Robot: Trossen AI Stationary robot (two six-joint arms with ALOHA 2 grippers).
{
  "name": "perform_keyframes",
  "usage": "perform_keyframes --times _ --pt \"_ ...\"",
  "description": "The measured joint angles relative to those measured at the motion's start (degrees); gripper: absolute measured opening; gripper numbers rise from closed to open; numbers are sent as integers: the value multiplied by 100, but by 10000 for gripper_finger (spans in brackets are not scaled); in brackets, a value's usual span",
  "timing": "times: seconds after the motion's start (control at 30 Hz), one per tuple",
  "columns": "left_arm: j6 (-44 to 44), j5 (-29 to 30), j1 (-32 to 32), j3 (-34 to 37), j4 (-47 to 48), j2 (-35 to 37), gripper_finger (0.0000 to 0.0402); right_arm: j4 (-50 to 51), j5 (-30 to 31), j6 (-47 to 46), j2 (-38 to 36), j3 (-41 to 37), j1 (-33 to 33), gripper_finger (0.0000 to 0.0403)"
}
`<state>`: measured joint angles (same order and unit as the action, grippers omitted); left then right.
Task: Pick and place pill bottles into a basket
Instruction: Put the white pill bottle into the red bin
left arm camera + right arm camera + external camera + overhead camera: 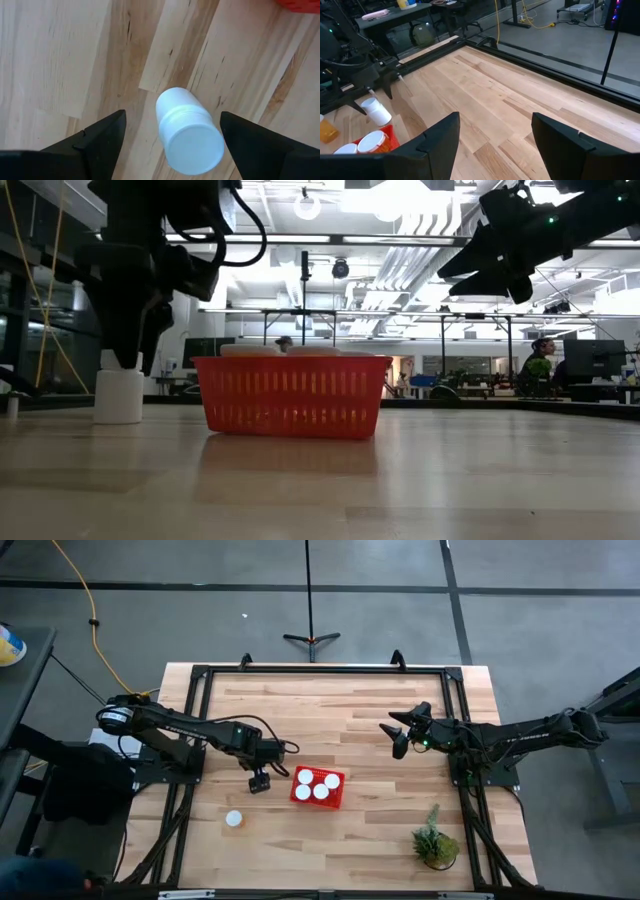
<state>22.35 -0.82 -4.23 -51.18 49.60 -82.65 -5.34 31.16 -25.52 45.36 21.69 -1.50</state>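
Note:
The red basket (335,790) stands on the table near its middle, with four white-capped bottles (318,785) in it. My left gripper (259,781) is open, pointing down just left of the basket. Its fingers stand on either side of a whitish bottle (187,130) without touching it. This bottle stands upright on its base (118,395) and also shows in the right wrist view (376,111). An orange bottle with a white cap (234,819) stands on the table nearer the front edge. My right gripper (400,735) is open and empty, held high right of the table's middle.
A small green potted plant (435,843) stands at the table's near right. A black frame (300,670) runs along the table's far and side edges. Bare wood lies between the basket and my right gripper. People show in the room beyond (540,365).

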Motion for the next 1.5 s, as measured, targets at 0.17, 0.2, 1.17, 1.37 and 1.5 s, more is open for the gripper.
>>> perform_keyframes --times 0.17,0.2,1.17,1.37,1.5 --pt "0 0 0 0 -19 2 321 0 -2 0 0 0 0 238" --pt "0 -11 0 0 -17 2 313 0 -4 0 0 0 0 238" --pt "-427 -421 1 -1 140 11 213 42 -7 2 0 0 2 239" --pt "-569 -420 2 -4 139 11 199 42 -5 2 0 0 1 239" --pt "-726 -420 1 -77 221 7 203 42 -5 2 0 0 2 238"
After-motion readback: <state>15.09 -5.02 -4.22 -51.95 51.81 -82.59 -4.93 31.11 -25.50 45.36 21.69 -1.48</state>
